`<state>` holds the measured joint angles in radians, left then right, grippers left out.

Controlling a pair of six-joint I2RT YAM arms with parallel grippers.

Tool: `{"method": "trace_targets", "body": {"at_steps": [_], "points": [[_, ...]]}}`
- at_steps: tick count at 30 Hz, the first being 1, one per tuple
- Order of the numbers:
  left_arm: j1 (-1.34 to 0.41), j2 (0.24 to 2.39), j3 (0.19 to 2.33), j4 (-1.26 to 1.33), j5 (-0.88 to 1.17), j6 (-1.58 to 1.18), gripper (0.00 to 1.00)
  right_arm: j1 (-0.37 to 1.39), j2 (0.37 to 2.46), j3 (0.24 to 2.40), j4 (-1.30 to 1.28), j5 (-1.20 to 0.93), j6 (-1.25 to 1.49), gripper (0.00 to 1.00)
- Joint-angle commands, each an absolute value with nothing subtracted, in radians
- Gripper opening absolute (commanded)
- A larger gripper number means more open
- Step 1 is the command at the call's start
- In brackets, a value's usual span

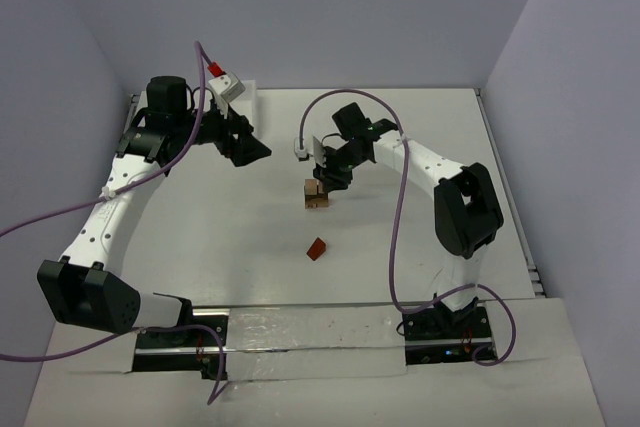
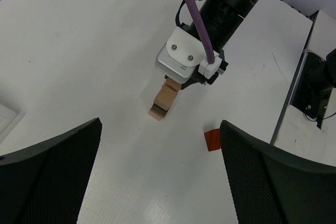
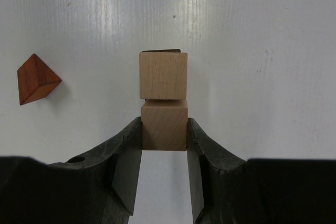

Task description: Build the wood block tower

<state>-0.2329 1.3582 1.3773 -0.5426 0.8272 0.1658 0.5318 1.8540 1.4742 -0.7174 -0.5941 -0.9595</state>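
The wood block tower [image 1: 317, 197] stands mid-table; in the left wrist view [image 2: 161, 102] it shows tan blocks with a dark brown layer low down. My right gripper [image 1: 326, 179] is directly over it, shut on a light tan block [image 3: 164, 127]. This block sits at the near edge of the tower's upper tan block [image 3: 163, 75], whose far edge shows a dark brown sliver. I cannot tell whether the two touch. A reddish-brown wedge block [image 1: 316, 248] lies alone nearer the bases. My left gripper [image 1: 252, 148] is open, empty and up, left of the tower.
The right arm's white wrist camera [image 2: 184, 61] hangs right over the tower. A white bin [image 1: 247, 97] stands at the back left. The table's right edge [image 2: 294, 87] lies beyond the wedge block [image 2: 211, 140] in the left wrist view.
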Motion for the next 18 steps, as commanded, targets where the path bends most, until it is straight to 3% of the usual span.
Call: {"method": "trace_targets", "body": {"at_steps": [1, 18], "points": [[-0.236, 1.347, 1.404, -0.532, 0.854, 0.181, 0.99, 0.544, 1.858, 1.514, -0.693, -0.600, -0.951, 0.40], [-0.236, 1.348, 1.407, -0.537, 0.853, 0.188, 0.99, 0.552, 1.868, 1.522, -0.692, -0.601, -0.942, 0.42]]}}
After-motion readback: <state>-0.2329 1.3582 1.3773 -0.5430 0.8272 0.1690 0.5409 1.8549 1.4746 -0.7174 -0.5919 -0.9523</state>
